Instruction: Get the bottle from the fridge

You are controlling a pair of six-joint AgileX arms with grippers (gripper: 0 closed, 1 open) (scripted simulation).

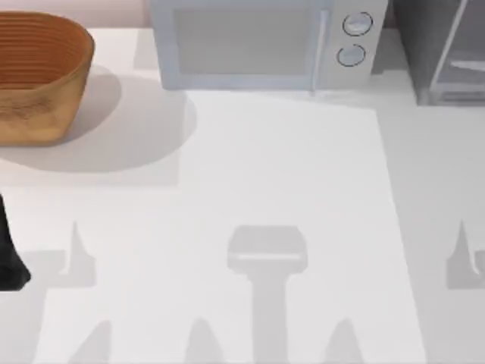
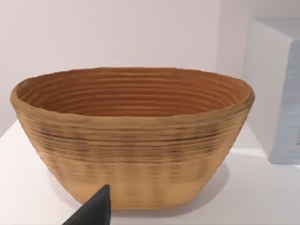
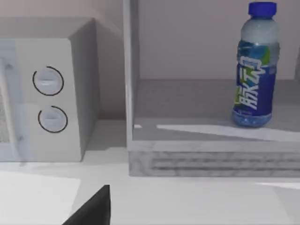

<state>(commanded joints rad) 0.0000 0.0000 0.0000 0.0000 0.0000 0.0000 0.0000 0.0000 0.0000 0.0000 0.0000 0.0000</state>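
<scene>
bottle [image 3: 255, 70], blue-capped translucent plastic, stands upright inside boxy grey fridge [image 3: 206, 154].

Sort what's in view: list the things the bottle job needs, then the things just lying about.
For the job:
- bottle, standing upright on the shelf inside the fridge
- fridge, open toward the right wrist camera, at the table's far right

Just lying about:
- woven basket, far left
- microwave, beside the fridge
</scene>
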